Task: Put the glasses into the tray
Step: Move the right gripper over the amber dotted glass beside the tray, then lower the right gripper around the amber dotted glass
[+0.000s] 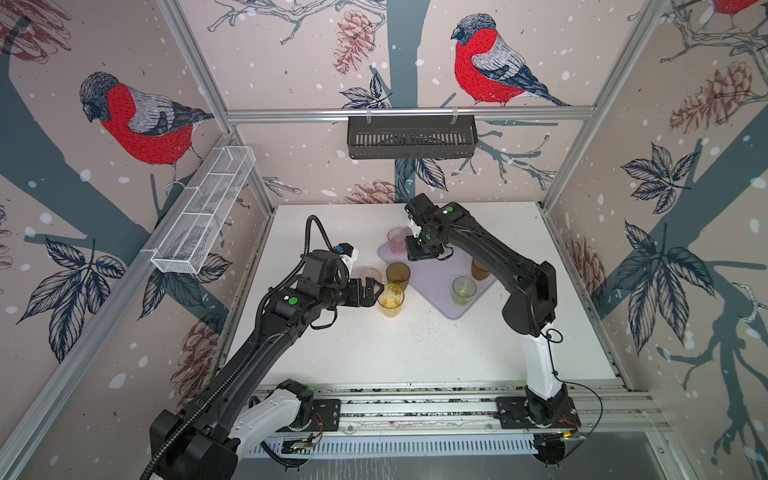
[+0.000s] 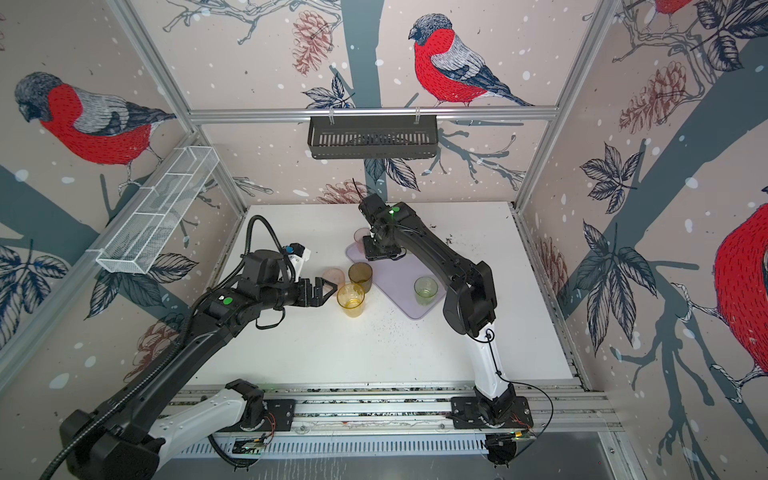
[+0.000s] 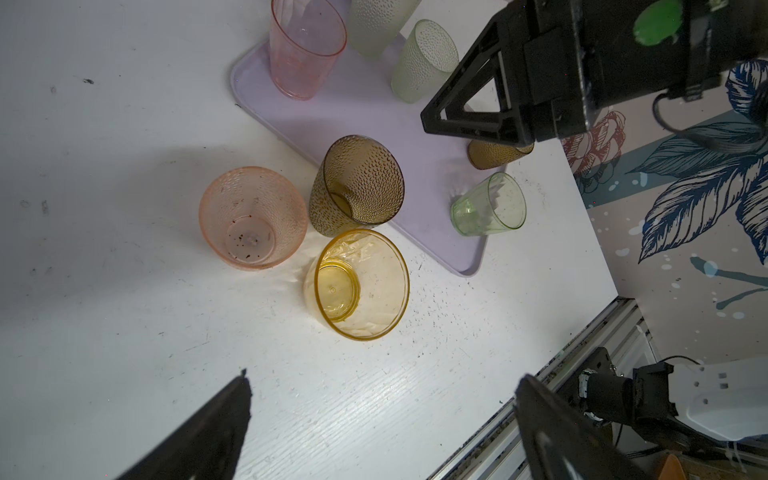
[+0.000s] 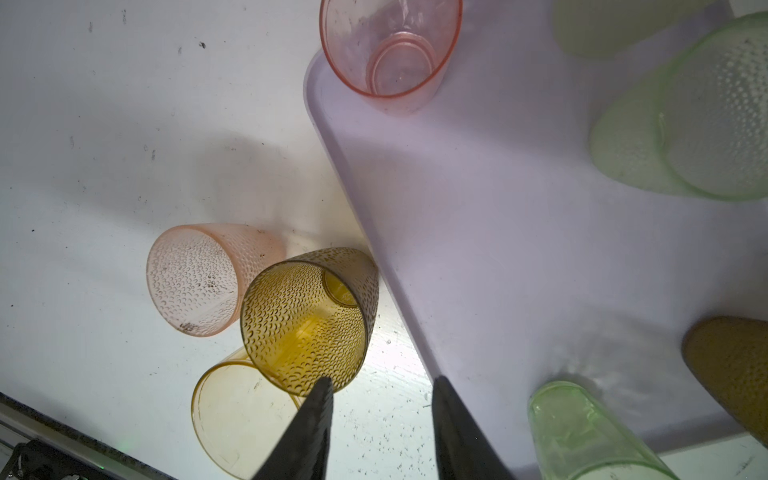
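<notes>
Pink glass (image 1: 370, 274) at 12 o'clock of my left pincer (image 3: 384, 376), brown glass (image 1: 398, 272) at 1. Amber glass (image 1: 390, 303) just beside at 3. All three off tray (image 1: 436, 278). Left jaws wide apart, empty. My right pincer (image 4: 382, 381) apart, empty, at tray rim.

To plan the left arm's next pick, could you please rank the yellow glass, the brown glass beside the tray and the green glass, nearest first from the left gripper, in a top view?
1. Yellow glass: on the table, right at the left gripper.
2. Brown glass: just behind it, at the tray edge.
3. Green glass: on the tray.
</notes>
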You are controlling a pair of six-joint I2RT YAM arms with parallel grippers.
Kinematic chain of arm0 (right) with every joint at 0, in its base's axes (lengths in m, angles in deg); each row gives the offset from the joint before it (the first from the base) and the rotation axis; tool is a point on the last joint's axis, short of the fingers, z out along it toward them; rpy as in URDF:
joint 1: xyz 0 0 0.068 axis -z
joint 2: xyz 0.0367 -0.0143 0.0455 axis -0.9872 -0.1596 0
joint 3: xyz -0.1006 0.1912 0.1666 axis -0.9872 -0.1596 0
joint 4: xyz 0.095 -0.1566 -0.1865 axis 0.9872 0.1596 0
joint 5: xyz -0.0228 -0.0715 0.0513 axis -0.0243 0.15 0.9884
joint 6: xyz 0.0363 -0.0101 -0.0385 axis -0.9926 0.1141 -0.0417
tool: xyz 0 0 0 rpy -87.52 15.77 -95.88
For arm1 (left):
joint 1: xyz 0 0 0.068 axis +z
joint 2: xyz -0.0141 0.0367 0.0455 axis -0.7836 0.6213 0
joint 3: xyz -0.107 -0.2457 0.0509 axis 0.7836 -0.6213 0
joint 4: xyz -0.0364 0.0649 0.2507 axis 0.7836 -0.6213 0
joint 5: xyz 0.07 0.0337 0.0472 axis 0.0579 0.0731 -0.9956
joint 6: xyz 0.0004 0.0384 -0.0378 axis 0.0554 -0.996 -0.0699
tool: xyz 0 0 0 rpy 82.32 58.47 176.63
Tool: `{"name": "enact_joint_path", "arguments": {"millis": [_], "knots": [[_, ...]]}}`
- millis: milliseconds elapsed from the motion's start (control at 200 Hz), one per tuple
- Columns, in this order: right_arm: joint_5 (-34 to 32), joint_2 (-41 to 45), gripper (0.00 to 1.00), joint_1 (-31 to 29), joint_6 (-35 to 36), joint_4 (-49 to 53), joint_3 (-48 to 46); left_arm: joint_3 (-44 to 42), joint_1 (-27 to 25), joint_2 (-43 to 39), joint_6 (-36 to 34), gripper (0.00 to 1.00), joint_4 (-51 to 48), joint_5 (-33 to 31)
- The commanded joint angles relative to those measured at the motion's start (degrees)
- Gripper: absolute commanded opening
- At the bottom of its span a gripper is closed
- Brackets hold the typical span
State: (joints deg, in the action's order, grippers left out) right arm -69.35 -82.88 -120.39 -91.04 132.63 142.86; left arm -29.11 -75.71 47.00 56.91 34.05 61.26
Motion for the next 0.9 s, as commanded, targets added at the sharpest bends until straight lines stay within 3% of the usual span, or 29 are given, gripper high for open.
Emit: {"name": "enact_joint_path", "arguments": {"millis": [0, 895], "knots": [[1.43, -0.34, 0.40, -0.31, 0.96, -1.18, -1.02, -0.52, 0.13, -0.36, 0.12, 0.99, 1.41, 1.27], [2.50, -5.13, 0.31, -1.42, 0.86, -3.72, -1.51, -3.37, 0.11, -1.34, 0.09, 0.98, 1.93, 3.05]]}}
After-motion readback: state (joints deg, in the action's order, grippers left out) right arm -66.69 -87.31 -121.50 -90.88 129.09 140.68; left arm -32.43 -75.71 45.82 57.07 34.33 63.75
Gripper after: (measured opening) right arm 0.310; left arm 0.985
